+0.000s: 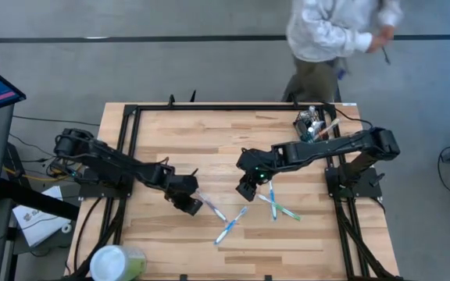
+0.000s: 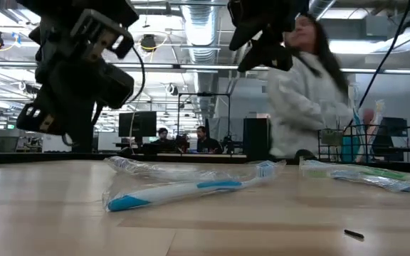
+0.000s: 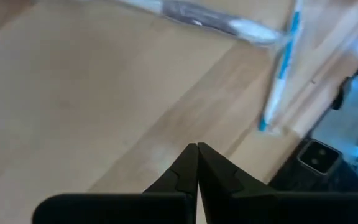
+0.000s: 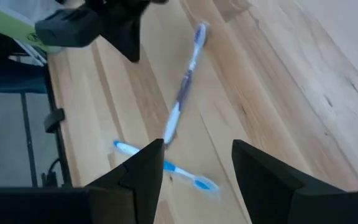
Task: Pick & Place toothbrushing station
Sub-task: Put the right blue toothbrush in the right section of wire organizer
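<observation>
Little of the job is showing as done: four toothbrushes are still lying loose on the bench (image 1: 209, 133), and the toothbrushing station (image 1: 309, 123) is standing at the far right corner (something pale already poking out of it). The left gripper (image 1: 191, 204) is hovering with jaws pressed together, holding nothing, beside a purple-and-white toothbrush (image 1: 209, 206). The right gripper (image 1: 248, 187) is hanging with jaws wide and empty. The brushes are looking slim, glossy plastic, some in clear crinkly wrap; the bench is pale, grained wood.
</observation>
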### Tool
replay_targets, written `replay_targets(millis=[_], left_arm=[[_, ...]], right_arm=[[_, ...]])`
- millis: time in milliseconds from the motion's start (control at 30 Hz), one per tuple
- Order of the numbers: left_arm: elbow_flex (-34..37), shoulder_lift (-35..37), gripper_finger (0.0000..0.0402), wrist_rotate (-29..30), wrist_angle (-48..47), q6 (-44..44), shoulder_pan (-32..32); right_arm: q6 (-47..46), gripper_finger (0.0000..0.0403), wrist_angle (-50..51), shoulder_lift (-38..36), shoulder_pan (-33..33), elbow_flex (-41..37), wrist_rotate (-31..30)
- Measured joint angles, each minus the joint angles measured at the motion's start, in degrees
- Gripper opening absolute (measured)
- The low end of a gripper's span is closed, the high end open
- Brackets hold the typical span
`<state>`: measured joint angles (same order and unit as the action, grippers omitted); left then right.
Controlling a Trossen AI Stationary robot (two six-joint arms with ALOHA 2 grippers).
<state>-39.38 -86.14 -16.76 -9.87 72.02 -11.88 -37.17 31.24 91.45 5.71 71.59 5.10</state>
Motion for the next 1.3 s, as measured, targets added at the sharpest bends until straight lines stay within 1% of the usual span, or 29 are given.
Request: replay_targets(millis=[133, 267, 400, 533, 667, 800, 1033, 1300], left_arm=[[0.0, -1.4, 0.0, 1.5, 0.6, -0.7, 0.3], [0.0, -1.9, 0.0, 2.3, 1.2, -1.8, 1.3], [0.0, -2.2, 0.0, 3.3, 1.4, -3.0, 2.9], [0.0, -2.2, 0.0, 3.5, 1.4, -4.4, 4.6], [0.0, -2.2, 0.0, 3.7, 1.3, -5.9, 6.2], [0.0, -2.2, 0.0, 3.5, 1.4, -6.9, 7.6], [0.0, -2.2, 0.0, 3.3, 1.4, -7.3, 7.5], [0.0, -2.2, 0.0, 3.2, 2.4, -7.6, 7.4]], right_arm=[[-0.3, 0.0182, 3.6, -0.1, -0.1, -0.1, 0.0], [-0.7, 0.0182, 9.5, -0.2, 0.2, -0.1, 0.0], [-5.8, 0.0182, 16.3, -0.2, 0.8, -0.5, 0.0], [-10.9, 0.0182, 20.0, -0.2, 1.4, -3.7, -0.6], [-14.6, 0.0182, 19.8, -0.4, 1.9, -6.9, -0.5], [-17.4, 0.0182, 20.6, -0.4, 2.3, -8.1, -0.5], [-21.1, 0.0182, 20.5, -0.4, 1.6, -12.2, -0.6], [-22.6, 0.0182, 14.6, -0.4, 1.0, -16.2, -0.7]])
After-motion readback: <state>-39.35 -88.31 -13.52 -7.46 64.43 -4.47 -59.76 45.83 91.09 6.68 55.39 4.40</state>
